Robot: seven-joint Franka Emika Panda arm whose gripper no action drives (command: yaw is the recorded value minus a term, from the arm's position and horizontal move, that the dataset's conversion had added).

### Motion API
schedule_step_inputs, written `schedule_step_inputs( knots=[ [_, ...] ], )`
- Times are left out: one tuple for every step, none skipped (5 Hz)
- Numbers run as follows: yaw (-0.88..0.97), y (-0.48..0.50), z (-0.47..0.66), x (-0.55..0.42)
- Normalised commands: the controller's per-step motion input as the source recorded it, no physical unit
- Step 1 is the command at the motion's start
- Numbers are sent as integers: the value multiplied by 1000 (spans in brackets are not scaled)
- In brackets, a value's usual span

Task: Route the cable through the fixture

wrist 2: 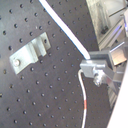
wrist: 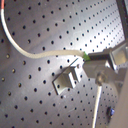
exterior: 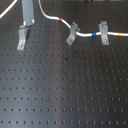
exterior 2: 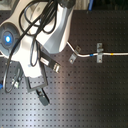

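A black perforated board [exterior: 65,95] carries three grey metal clips in the first exterior view: an upright clip [exterior: 23,36] at upper left, a slanting clip [exterior: 72,33] at upper centre, a broader clip [exterior: 103,32] at upper right. A white cable [exterior: 90,35] passes through the latter two.

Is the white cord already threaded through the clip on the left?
No. The fixture stands empty; the cable passes above it, held by the end effector.

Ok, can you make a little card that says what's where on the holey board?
hand: shut on the cable, by its green band
cable: white, runs through the slanting clip and the broad clip
fixture: upright, no cable in it yet
board: black, full of holes
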Motion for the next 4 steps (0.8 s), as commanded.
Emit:
schedule_step_inputs(
  knots=[
    [254,268,183,-533],
    [289,460,201,-357],
    [314,554,211,-203],
    [377,558,281,-80]
  ],
)
